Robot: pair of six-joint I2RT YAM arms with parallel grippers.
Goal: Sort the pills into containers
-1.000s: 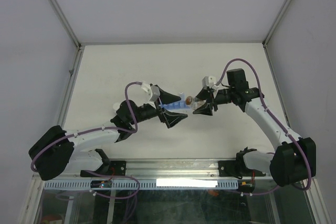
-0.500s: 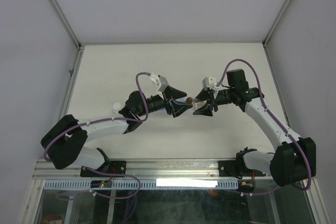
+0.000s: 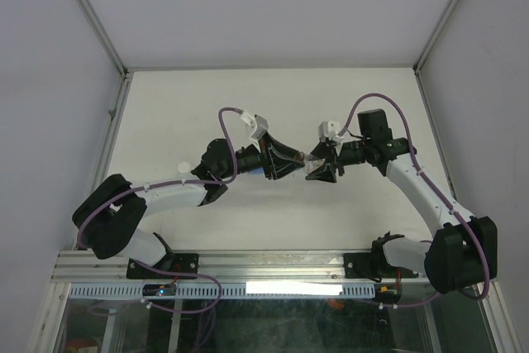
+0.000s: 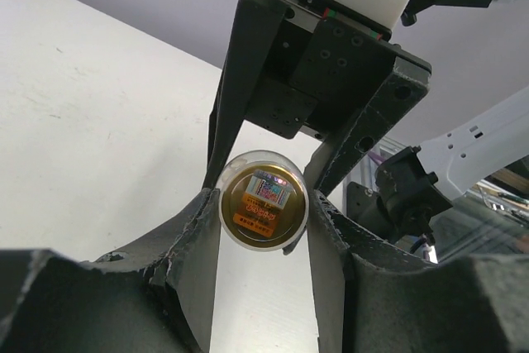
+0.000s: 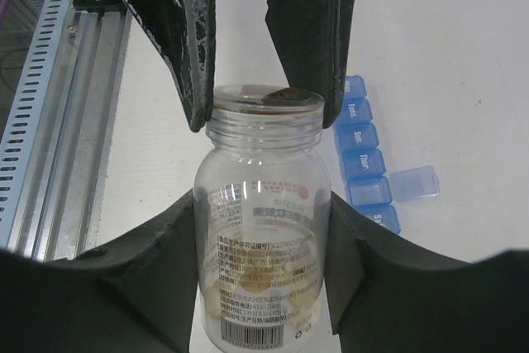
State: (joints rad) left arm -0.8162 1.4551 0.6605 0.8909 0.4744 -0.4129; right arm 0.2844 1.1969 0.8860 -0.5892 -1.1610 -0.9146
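Both clamped on clear bottle: right fingers on body, left fingers on neck; pill organizer on table

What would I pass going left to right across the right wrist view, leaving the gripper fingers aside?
Metal rail → clear bottle → blue pill organiser → open lid flap sticking out from the organiser's right side.

Quick tally: two grippers, so left gripper, right gripper; one clear bottle; one blue pill strip, one lid flipped open; one little white cap
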